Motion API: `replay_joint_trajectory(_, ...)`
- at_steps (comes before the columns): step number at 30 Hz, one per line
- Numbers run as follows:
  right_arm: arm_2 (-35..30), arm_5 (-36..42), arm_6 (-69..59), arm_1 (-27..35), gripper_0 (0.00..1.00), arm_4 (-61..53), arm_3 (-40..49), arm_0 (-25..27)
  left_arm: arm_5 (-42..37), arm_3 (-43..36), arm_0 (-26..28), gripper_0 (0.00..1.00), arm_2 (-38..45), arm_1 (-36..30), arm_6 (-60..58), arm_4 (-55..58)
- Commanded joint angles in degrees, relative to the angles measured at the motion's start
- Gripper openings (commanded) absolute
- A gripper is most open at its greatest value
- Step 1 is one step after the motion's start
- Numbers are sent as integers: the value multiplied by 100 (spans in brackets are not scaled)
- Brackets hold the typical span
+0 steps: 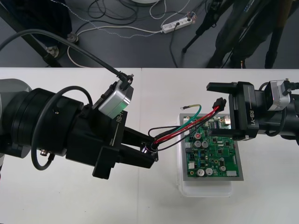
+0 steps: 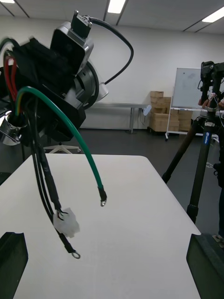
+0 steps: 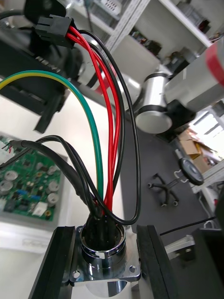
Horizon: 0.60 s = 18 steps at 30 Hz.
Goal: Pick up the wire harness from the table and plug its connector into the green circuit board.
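One wire harness [image 1: 184, 127], red, black and green wires: my left gripper [image 1: 152, 154] clamps its round metal flanged socket [image 3: 103, 254] left of the single green circuit board [image 1: 212, 151]. Its small black plug [image 1: 218, 103] sits by the board's far edge, near the wide-spread fingers of my right gripper [image 1: 223, 111]. All over a plain light table [image 1: 70, 200].

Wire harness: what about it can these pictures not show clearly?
- Front view: the left gripper covers the metal socket it clamps.
- Front view: whether the black plug touches the open right gripper cannot be told; they overlap from above.
- Left wrist view: the green wire has its far end cut off by the picture's edge.
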State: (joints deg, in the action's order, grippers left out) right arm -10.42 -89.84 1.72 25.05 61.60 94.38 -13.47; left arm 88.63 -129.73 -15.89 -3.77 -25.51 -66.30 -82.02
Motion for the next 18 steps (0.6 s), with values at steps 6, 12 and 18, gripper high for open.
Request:
replay_joint_trajectory(6,120,-16,-172,123,100,-148,186,-68,137,-219,121,0,61,187,170,599)
replay_joint_trajectory(12,207,-16,-208,167,100,-263,186,-68,137,-219,147,0,-36,204,109,740)
replay_joint_trajectory(18,331,-16,-260,334,100,-500,177,-68,137,-219,147,0,-168,204,3,810)
